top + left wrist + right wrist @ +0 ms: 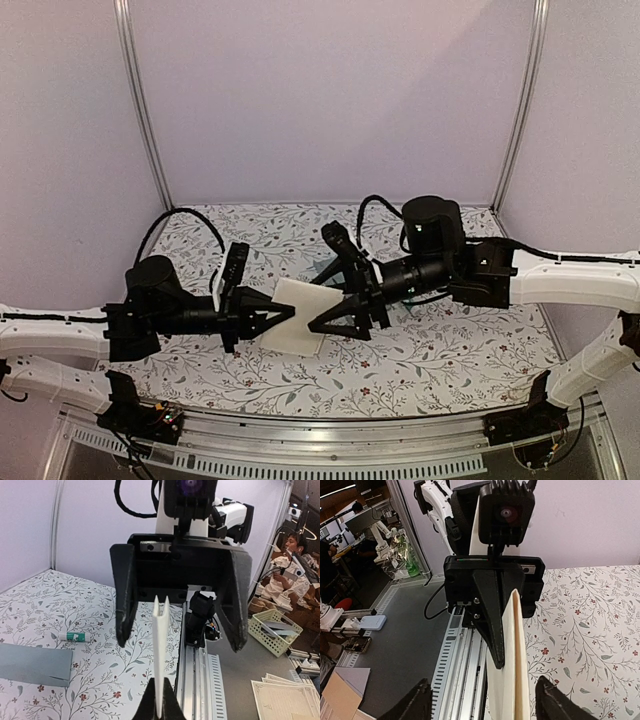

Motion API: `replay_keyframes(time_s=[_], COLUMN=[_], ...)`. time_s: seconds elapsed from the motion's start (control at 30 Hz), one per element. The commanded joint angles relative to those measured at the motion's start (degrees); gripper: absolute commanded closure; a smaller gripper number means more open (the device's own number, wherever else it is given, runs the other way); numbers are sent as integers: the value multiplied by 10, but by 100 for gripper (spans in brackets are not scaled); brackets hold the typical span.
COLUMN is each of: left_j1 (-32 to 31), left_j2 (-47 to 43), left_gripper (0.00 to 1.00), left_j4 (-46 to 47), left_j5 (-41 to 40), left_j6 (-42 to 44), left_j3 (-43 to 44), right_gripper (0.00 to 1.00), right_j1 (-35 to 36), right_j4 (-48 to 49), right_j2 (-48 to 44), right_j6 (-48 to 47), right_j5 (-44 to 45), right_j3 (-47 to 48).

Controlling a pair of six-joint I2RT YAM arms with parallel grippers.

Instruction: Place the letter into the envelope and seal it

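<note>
One folded letter [300, 318] [161, 650] [514, 670] stands on edge above the table [450, 350], spanning left to right. The left gripper [289, 316] [160, 700] pinches its left edge; the right gripper [322, 326] [485, 687] gapes astride the right edge.

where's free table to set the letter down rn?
Free: table strip along the near edge, in front of the letter; also the far strip by the back wall. Crowded: centre, where the left gripper pinches the letter and the open right gripper straddles it. The glue stick shows only in the left wrist view, the envelope also partly in the top view.
</note>
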Motion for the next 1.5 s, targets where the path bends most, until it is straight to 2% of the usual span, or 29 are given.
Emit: replay_keyframes(time_s=[0.0, 0.17, 0.3, 0.43, 0.57, 0.73, 0.87, 0.97, 1.07, 1.3, 1.37, 1.47], left_j1=[-6, -7, -6, -6, -5, -5, -6, -6, -6, -5, -6, -6], left_j2=[-27, -78, -98, -104, -106, -98, -96, -96, -97, -98, -97, -96], left_gripper=[100, 100, 100, 100, 100, 100, 100, 100, 100, 100, 100, 100], left_j4=[26, 92, 121, 147, 168, 186, 201, 204, 205, 208, 207, 205], left_j5=[-41, -48, -57, -69, -73, -62, -57, -57, -58, -63, -64, -68], left_j6=[-19, -50, -71, -85, -97, -110, -121, -122, -122, -121, -121, -120], left_j3=[-10, -50, -68, -80, -89, -90, -94, -95, -96, -99, -99, -98], right_gripper=[1, 1, 1, 9, 21, 38, 48, 51, 60, 87, 98, 100], right_j1=[3, 5, 21, 43, 52, 59, 63, 66, 69, 74, 75, 76], right_j4=[106, 313, 402, 452, 516, 560, 564, 567, 573, 575, 576, 579], right_j2=[-20, -37, -27, 11, 41, 71, 89, 100, 108, 123, 124, 120], right_j6=[93, 206, 247, 240, 250, 255, 251, 249, 249, 250, 249, 248], right_j5=[65, 70, 100, 101, 103, 111, 124, 131, 142, 152, 155, 163], right_j3=[-41, -139, -172, -162, -160, -145, -127, -118, -113, -102, -102, -109])
